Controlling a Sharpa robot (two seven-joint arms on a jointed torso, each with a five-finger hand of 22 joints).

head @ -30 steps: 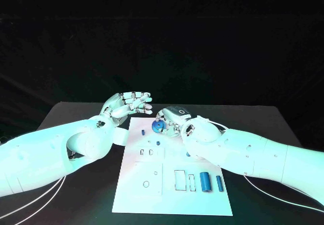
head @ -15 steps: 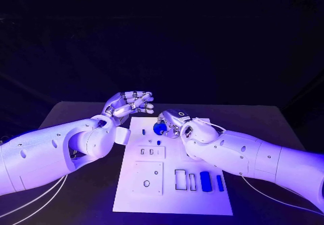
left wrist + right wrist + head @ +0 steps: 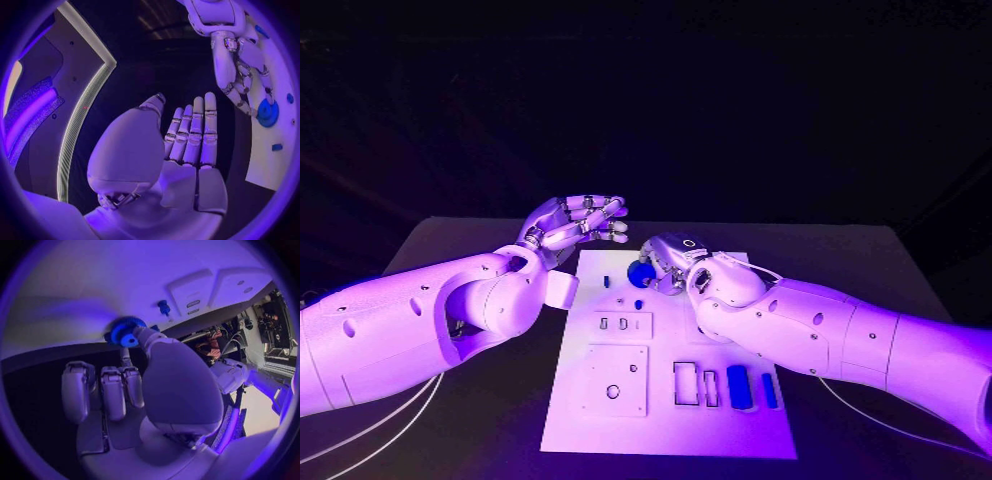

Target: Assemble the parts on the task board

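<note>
One round blue part [image 3: 639, 271] – right hand [image 3: 678, 262] touching it

A black table [image 3: 473, 240] stands before a black backdrop [image 3: 646, 100] that closes off the far side of the scene. Violet light washes over everything. The left wrist view catches a dark panel [image 3: 37, 75] edged by a bright curved light strip [image 3: 78, 117].
</note>
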